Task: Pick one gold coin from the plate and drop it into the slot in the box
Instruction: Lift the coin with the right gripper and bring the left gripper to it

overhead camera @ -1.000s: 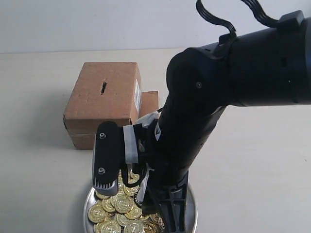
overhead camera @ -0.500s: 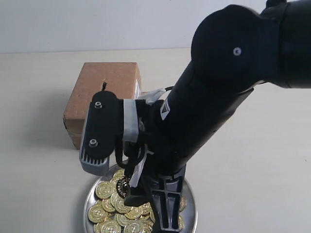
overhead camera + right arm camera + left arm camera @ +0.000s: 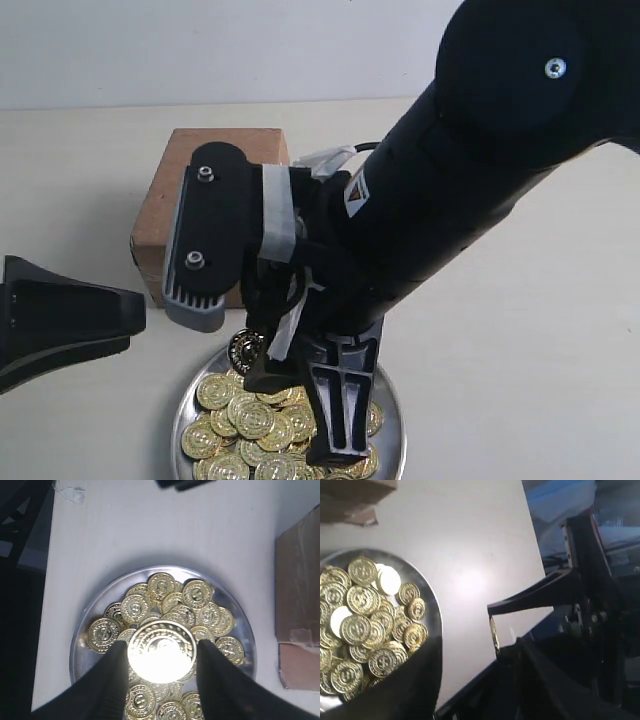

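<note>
My right gripper (image 3: 160, 656) is shut on one gold coin (image 3: 161, 645), held face-up a little above the heap of coins on the silver plate (image 3: 81, 630). In the exterior view that coin (image 3: 243, 350) hangs over the plate's far rim (image 3: 181, 425), under the right arm. The brown box (image 3: 158, 212) stands just behind; the wrist block hides its slot. My left gripper (image 3: 128, 318) hovers at the left, open and empty, beside the plate (image 3: 434, 611). The left wrist view catches the held coin (image 3: 493, 635) edge-on.
The box's side and its loose flap (image 3: 299, 666) lie close to the plate in the right wrist view. The bulky right arm (image 3: 470, 200) fills the middle and right of the exterior view. The table's edge (image 3: 470, 685) runs near the plate.
The right arm has risen, lifting one coin off the heap. The left gripper has come into the exterior view from the left edge.
</note>
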Motion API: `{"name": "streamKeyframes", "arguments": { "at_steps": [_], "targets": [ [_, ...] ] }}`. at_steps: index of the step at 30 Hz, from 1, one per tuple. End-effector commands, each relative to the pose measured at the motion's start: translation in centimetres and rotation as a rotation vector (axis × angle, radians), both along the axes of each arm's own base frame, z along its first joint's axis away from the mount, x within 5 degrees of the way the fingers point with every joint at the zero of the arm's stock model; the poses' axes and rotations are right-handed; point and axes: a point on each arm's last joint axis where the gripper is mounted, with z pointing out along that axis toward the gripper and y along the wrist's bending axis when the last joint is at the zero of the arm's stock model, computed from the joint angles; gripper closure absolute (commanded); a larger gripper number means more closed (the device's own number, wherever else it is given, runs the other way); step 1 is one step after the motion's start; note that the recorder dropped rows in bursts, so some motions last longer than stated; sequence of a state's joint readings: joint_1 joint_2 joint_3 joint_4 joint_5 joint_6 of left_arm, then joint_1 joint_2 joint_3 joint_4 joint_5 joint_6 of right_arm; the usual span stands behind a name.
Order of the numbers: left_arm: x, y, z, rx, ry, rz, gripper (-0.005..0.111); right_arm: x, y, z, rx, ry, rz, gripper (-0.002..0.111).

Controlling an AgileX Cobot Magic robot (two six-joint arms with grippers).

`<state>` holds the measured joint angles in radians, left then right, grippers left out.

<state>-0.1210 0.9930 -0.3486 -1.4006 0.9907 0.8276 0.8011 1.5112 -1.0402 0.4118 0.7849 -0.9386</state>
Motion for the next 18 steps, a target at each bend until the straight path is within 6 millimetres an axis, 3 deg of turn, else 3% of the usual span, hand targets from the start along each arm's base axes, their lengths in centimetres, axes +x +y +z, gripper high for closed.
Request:
{"name": "streamKeyframes", "arguments": {
  "at_steps": [1,10,18],
  "targets": [
    [1.7,-0.9,-0.9,-0.044,0.076,-0.119,0.061,0.3,0.1,0.6,0.022,-0.059,-0.006,0.087],
    [3.3,-1.8,-1.1,-0.097,0.105,-0.179,0.061,0.8,0.1,0.7,0.025,-0.111,-0.007,0.087],
    [4.0,-4.6,-1.4,-0.059,0.113,-0.237,0.061,0.9,0.1,0.7,0.033,-0.122,-0.012,0.087]
  ]
}}
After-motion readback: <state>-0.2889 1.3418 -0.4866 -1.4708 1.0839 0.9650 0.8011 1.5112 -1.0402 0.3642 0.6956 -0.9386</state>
